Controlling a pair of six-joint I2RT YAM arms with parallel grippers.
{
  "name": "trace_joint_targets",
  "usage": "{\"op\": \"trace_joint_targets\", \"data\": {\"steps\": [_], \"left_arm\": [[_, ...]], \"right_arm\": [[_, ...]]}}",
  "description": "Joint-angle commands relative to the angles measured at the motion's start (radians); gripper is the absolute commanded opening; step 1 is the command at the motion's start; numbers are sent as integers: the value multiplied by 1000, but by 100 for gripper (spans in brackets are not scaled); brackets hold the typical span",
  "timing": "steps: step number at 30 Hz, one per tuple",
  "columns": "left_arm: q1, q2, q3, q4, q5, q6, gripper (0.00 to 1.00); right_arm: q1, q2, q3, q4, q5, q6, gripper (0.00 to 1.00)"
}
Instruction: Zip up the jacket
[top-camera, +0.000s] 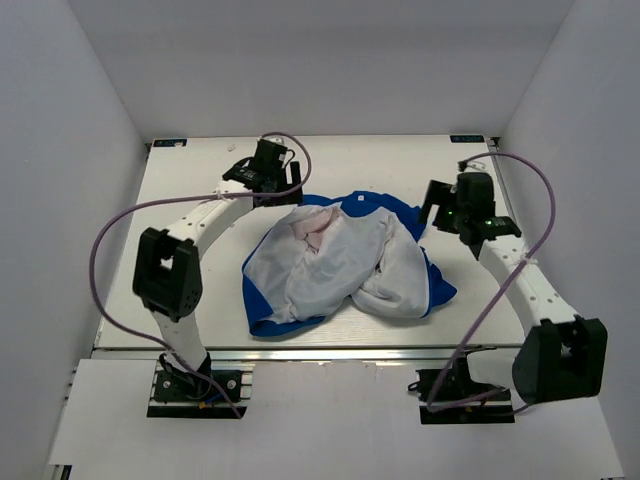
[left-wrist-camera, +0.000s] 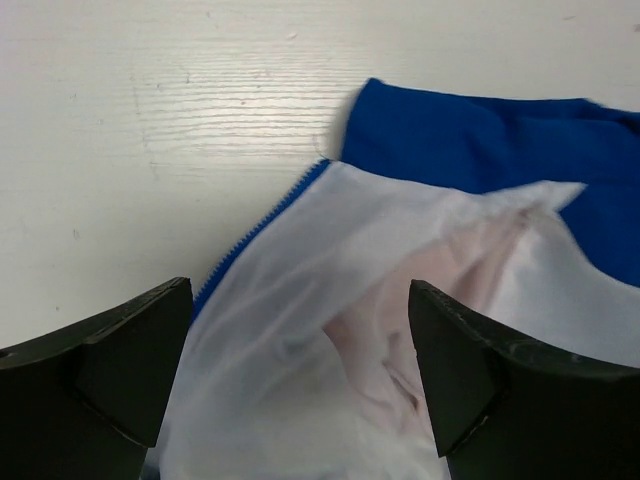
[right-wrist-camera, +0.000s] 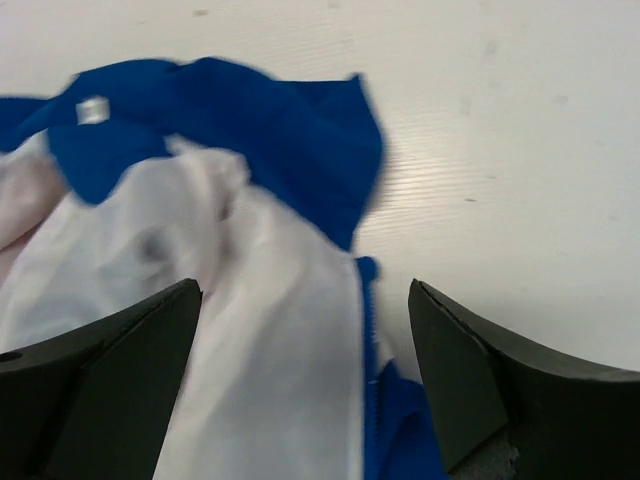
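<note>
Now, I have left gripper (left-wrist-camera: 300, 375) and right gripper (right-wrist-camera: 305, 380), jaws spread empty, over the lining-up jacket (top-camera: 340, 265) mid-frame, likely to seek its zipper edge (left-wrist-camera: 262, 222).

Blue jacket (top-camera: 340, 265) lies crumpled, white lining up.

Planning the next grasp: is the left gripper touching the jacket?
Cannot tell. In the left wrist view the open left gripper frames the jacket lining, but no view shows contact or a gap plainly.
</note>
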Motion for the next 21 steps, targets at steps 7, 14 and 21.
{"op": "trace_joint_targets", "data": {"steps": [7,14,21], "left_arm": [[41,156,30,101,334,252,98],[41,291,27,98,467,290,98],[41,374,158,44,448,258,98]], "right_arm": [[-150,269,49,120,-241,-9,89],[-151,470,127,165,-339,-18,89],[-153,536,124,173,-315,-31,88]]}}
